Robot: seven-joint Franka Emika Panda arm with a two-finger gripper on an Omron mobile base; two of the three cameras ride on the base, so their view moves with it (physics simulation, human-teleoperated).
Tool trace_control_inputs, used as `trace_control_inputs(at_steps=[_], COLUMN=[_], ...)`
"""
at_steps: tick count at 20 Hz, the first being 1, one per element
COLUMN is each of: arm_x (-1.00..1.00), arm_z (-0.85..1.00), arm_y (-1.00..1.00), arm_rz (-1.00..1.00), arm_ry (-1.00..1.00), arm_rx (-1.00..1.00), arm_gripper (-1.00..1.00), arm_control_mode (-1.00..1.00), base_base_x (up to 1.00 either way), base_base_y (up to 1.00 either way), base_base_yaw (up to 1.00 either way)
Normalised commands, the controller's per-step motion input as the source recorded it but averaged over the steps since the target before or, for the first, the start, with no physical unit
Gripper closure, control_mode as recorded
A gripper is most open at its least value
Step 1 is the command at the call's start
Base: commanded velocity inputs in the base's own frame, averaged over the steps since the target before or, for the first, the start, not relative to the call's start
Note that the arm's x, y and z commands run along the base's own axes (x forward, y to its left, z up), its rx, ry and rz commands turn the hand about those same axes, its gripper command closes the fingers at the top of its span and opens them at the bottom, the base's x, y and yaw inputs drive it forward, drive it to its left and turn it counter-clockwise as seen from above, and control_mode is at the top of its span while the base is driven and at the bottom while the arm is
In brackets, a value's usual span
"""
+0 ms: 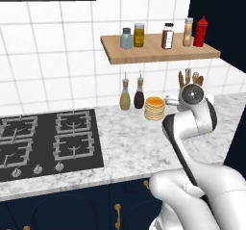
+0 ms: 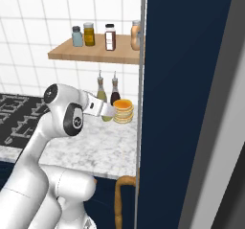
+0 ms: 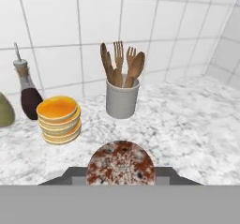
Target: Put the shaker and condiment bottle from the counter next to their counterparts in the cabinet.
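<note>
Above the counter [image 3: 197, 124], your gripper [image 3: 120, 174] is clamped on a speckled-topped shaker [image 3: 120, 164], facing the utensil crock [image 3: 122, 99].

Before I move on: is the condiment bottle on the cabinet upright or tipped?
Upright: the condiment bottle stands cap-up on the cabinet plank, close beside the red squeeze bottle.

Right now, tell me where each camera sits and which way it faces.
Left base view: behind the arm's left, facing the tiled wall, wooden shelf and stove; arm at lower right.
Right base view: behind its right, facing the same shelf past a navy panel; arm at lower left.
Hand view: low over the counter, facing the utensil holder.
Shared: the orange-topped stack.
</note>
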Motion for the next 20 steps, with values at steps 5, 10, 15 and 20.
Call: trace_control_inputs(at_steps=[5,10,15,20], arm_x=[-0.47,-0.37,-0.06,-0.13], arm_z=[0.75,0.08,0.44,0.62], arm_y=[0.11,0.67,0.4,0.11], arm_rz=[0.28,0.17,0.24,0.29], arm_ry=[-0.05,-0.07,-0.05,-0.05], arm_rx=[0.0,-0.13,-0.05,0.0], arm_gripper=[1.0,1.0,1.0,1.0], arm_control_mode=[-1.0,-1.0,-1.0,-1.0], base_base_x=[0.0,0.0,0.0,0.0], base_base_y=[0.0,0.0,0.0,0.0], base_base_yaw=[0.0,0.0,0.0,0.0])
